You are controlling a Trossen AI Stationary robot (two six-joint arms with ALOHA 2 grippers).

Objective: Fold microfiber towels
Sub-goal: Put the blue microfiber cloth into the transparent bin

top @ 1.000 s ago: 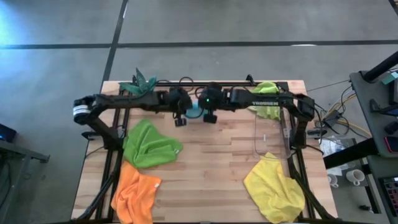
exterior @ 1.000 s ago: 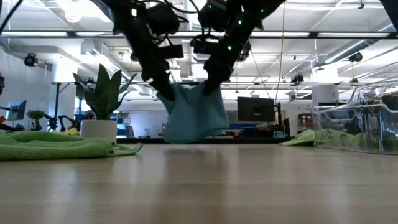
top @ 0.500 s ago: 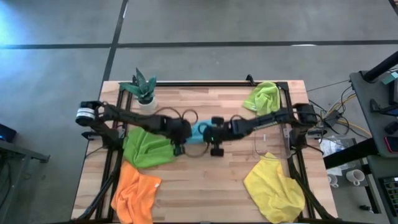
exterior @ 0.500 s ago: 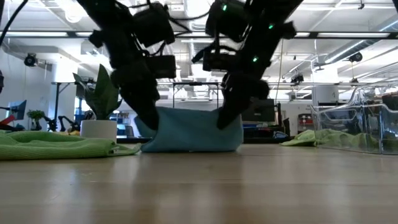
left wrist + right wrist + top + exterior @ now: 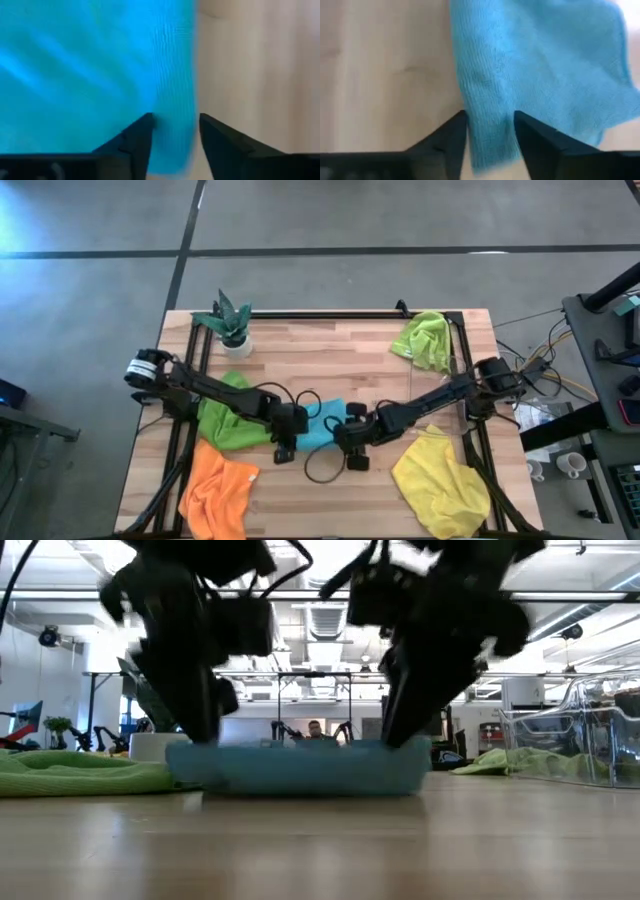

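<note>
Blue towel (image 5: 320,425) sits mid-table, bright green towel (image 5: 228,412) crowding its 9 o'clock, yellow towel (image 5: 440,480) at 4, bare wood at 12. Left gripper (image 5: 172,131) and right gripper (image 5: 489,129) straddle its edge, jaws narrowly apart.

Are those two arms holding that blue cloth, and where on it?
Unclear: each gripper's fingers straddle an edge of the blue towel on the table, slightly parted.

Robotics lab, open-plan industrial hall. Low view: exposed ceiling ducts (image 5: 335,615) and strip lights, monitors (image 5: 25,718) on stands, more robot arms (image 5: 100,737) in the background, a person (image 5: 316,729) seated behind. High view: polished concrete floor (image 5: 330,230), butcher-block table (image 5: 330,345), loose cabling (image 5: 535,365) and equipment rack at right.
</note>
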